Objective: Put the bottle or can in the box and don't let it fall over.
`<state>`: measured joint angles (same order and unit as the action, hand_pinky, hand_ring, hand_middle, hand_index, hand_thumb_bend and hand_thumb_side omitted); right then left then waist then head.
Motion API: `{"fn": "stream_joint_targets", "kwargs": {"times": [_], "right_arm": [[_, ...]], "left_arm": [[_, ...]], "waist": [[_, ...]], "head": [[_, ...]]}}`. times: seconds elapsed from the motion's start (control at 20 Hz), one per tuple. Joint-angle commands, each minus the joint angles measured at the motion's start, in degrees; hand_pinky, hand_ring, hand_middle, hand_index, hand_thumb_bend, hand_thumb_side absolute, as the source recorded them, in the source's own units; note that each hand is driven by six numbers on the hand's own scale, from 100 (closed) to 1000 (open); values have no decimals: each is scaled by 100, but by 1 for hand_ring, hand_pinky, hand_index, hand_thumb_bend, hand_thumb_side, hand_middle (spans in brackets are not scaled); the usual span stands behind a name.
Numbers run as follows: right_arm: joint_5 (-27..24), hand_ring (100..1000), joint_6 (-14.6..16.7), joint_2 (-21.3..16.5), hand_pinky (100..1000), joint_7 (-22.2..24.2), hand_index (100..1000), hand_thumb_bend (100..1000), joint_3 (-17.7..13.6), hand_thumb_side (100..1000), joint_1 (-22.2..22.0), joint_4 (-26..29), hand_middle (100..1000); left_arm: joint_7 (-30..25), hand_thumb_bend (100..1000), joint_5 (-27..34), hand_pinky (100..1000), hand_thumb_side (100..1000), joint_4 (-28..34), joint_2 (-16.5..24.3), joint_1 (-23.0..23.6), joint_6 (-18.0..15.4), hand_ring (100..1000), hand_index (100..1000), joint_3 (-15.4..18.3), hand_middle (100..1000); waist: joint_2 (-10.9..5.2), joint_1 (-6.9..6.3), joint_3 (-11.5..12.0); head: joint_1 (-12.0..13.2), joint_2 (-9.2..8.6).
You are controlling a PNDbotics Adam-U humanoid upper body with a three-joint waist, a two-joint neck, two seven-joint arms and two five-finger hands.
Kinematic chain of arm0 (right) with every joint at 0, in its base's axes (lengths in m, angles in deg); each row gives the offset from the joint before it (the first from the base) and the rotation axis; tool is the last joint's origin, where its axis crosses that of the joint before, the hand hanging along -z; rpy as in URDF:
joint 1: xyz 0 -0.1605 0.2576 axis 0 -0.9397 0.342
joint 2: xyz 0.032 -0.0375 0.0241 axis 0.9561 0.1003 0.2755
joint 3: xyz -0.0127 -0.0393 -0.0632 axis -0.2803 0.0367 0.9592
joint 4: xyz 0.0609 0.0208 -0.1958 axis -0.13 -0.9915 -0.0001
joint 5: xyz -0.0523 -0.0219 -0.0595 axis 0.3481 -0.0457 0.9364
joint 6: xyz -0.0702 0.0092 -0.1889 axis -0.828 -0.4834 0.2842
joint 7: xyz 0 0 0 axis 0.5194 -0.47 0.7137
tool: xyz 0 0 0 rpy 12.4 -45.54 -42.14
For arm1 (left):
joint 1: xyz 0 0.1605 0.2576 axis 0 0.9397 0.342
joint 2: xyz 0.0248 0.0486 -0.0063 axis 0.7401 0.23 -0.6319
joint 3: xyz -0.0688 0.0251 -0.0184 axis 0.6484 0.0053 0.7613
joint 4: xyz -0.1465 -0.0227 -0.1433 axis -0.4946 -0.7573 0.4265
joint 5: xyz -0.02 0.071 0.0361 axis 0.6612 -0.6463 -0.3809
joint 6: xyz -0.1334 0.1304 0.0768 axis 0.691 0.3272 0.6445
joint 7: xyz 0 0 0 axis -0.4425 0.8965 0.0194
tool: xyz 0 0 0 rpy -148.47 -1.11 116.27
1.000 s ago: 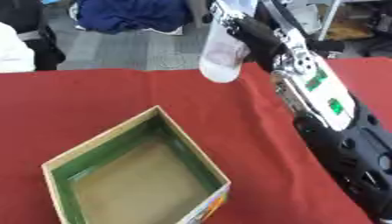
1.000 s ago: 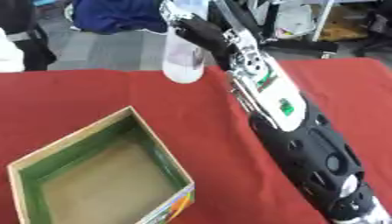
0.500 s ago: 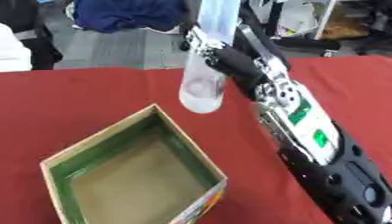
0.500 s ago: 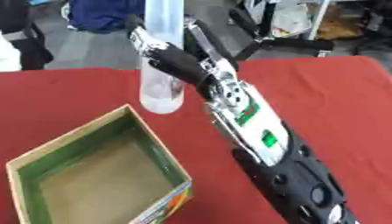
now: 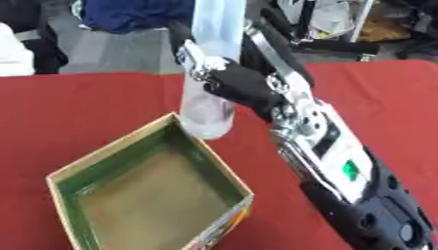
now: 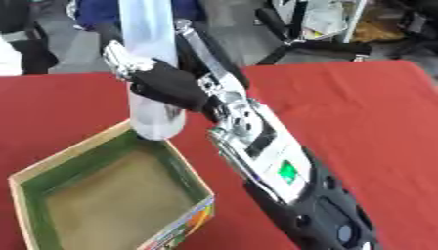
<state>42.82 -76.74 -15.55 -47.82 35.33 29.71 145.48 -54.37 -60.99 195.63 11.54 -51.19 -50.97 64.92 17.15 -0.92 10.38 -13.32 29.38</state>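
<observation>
A clear plastic bottle (image 5: pixel 208 105) stands upright in the air, its base just over the far corner of the open cardboard box (image 5: pixel 224 168). My right hand (image 5: pixel 235 80) is shut on the bottle's middle, with the arm coming in from the lower right. The box has a green inner lining and a brown floor, and it sits on the red table (image 5: pixel 77 107) at the lower left. Nothing lies inside the box. My left hand shows in neither view.
Beyond the table's far edge are a dark blue bundle (image 5: pixel 128 12), chair legs (image 5: pixel 329 44) and a grey floor. Red tabletop stretches to the left and right of the box.
My right hand has carried the bottle from the far right toward me and leftward, to above the box's far corner. The bottle has stayed upright.
</observation>
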Motion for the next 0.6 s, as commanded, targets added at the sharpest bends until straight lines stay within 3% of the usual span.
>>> {"fn": "stream_joint_targets", "kwargs": {"times": [0.05,0.35,0.6], "right_arm": [[41,528,4,92,879,-56,131,100,131,423,40,24,100],[45,512,111,273,847,-158,133,100,399,452,-34,-244,100],[41,504,407,340,828,-238,136,100,624,482,-112,-748,100]], "left_arm": [[86,122,-7,724,846,118,100,-4,-1,941,727,110,789],[223,121,-5,724,842,118,110,-11,-31,941,726,241,789],[295,119,-8,725,841,118,97,-17,-74,942,726,298,789]], "waist": [[-73,-6,35],[-26,9,115],[37,-5,204]], "head": [[-37,32],[-94,29],[-174,-19]]}}
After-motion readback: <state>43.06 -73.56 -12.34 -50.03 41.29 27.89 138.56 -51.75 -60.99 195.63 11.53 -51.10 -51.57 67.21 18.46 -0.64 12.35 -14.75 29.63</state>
